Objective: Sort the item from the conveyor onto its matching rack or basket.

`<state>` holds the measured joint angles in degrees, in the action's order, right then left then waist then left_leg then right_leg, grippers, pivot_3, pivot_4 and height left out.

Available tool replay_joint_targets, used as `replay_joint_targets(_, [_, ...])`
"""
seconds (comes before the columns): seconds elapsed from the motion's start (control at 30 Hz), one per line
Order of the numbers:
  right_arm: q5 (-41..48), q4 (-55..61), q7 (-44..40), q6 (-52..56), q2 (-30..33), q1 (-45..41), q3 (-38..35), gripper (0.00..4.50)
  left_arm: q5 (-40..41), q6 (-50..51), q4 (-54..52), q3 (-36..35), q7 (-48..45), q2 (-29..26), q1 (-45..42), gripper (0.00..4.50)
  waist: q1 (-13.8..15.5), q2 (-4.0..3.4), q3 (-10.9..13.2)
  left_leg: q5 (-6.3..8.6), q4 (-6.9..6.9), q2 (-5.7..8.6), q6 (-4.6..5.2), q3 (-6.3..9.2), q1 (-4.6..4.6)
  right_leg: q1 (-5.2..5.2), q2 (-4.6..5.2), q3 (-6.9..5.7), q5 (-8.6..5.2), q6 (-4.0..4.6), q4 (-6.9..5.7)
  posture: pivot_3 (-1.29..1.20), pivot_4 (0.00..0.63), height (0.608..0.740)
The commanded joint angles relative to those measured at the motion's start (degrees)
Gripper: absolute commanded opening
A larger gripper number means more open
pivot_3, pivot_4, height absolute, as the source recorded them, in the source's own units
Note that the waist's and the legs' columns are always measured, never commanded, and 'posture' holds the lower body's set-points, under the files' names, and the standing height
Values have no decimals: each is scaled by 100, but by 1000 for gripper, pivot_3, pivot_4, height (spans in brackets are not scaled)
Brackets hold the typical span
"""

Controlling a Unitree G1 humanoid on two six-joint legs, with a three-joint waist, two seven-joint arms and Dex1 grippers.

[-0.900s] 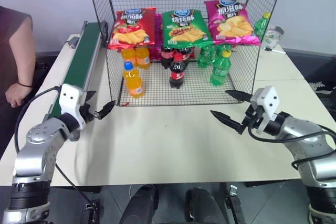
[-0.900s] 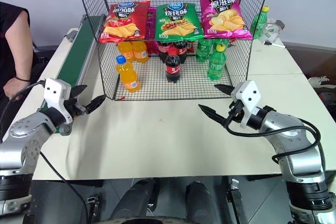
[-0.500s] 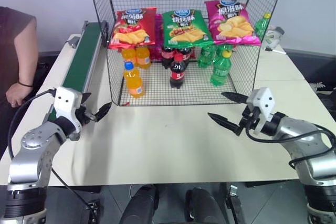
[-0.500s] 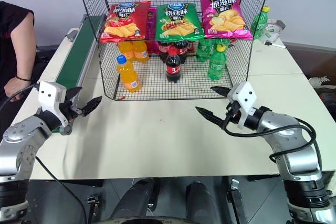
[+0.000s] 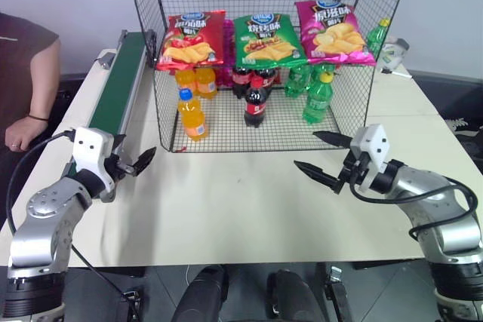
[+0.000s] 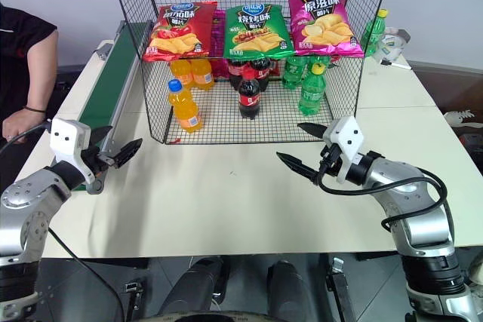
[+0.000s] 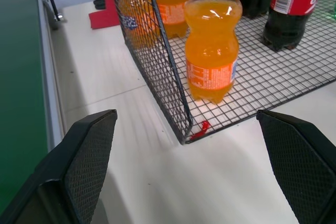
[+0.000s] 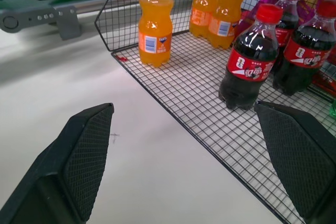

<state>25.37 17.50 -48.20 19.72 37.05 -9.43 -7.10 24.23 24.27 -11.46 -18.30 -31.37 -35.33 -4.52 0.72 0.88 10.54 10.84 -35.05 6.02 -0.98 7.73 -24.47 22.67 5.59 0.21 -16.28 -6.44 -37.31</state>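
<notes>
The item, a small orange soda bottle (image 5: 191, 115) with a blue cap, stands upright on the grid floor at the front left of the black wire rack (image 5: 281, 132). The left wrist view has it just inside the rack's corner (image 7: 211, 40). The conveyor (image 5: 118, 87) with its green belt runs along the left of the rack, and nothing lies on its visible part. My left gripper (image 5: 137, 162) is open and empty over the table, between the conveyor's near end and the rack's front left corner. My right gripper (image 5: 307, 149) is open and empty in front of the rack's right half.
Two more orange bottles (image 5: 195, 79), cola bottles (image 5: 254, 103) and green bottles (image 5: 317, 99) stand in the rack under red, green and magenta chip bags (image 5: 266, 39). A person (image 5: 23, 73) stands left of the conveyor, hand on the table edge. A green bottle (image 5: 377, 35) stands behind the rack.
Both grippers have drifted a little to the left, still open and empty. The person's arm has shifted at the left edge. The bottle has not moved.
</notes>
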Motion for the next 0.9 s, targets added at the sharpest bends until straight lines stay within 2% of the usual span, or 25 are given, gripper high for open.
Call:
replay_joint_targets(0.03, [92, 205, 40, -154, -70, 0, -107, 4500, -35, -142, -76, -100, 29, -4, -78, 4465, -1, 0, 0, 0, 0, 0, 0, 0, 0, 0, 0, 0, 0, 0, 0, 0, 150, 740])
replay_joint_targets(0.43, [392, 352, 332, -109, -587, -105, -110, 4500, -149, -344, 273, -67, 58, 72, -314, 4465, -2, -1, 1, 0, 1, 0, 0, 0, 0, 1, -1, 0, 1, -1, 0, 0, 150, 740])
replay_joint_targets(0.9, [308, 673, 824, 1, -773, -67, 209, 4500, -95, -394, 472, -97, 29, 122, -443, 4465, -3, -1, 0, 0, 2, 0, 0, 0, 0, 7, -1, 0, 1, -1, 0, 0, 150, 740])
